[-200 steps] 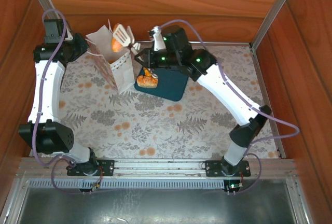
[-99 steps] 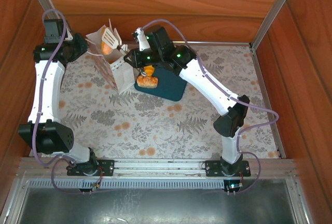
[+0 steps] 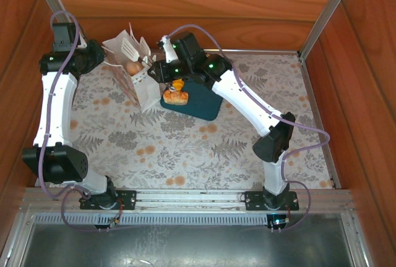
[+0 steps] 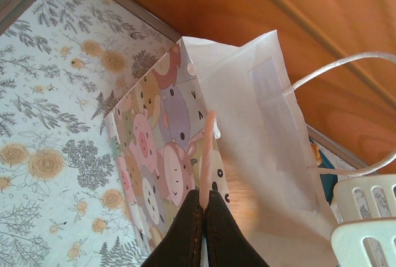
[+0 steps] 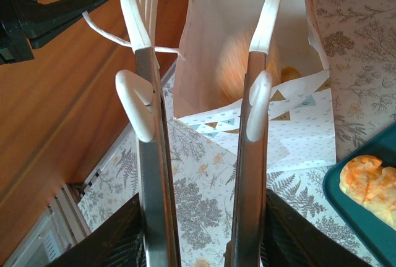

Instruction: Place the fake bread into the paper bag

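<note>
The white paper bag (image 3: 137, 84) stands open at the back left. My left gripper (image 3: 102, 57) is shut on a loop handle of the bag, holding it open. My right gripper (image 3: 158, 69) is shut on a pair of tongs (image 5: 151, 156). The tongs' white slotted tips (image 3: 133, 47) stand apart over the bag's mouth with nothing between them. One golden bun (image 3: 133, 67) lies inside the bag (image 5: 235, 20), where it shows as an orange blur (image 5: 235, 63). Two more pastries (image 3: 176, 96) sit on the dark teal tray (image 3: 207, 103).
The bag's other loop handle hangs toward the wooden back wall (image 3: 198, 7). The tray's corner with a pull-apart roll (image 5: 371, 183) lies just right of the bag. Floral cloth (image 3: 185, 149) covers the table's middle and front.
The tongs carried a bun leftward over the bag, then spread apart. The bun now lies inside the bag. My left arm has kept still.
</note>
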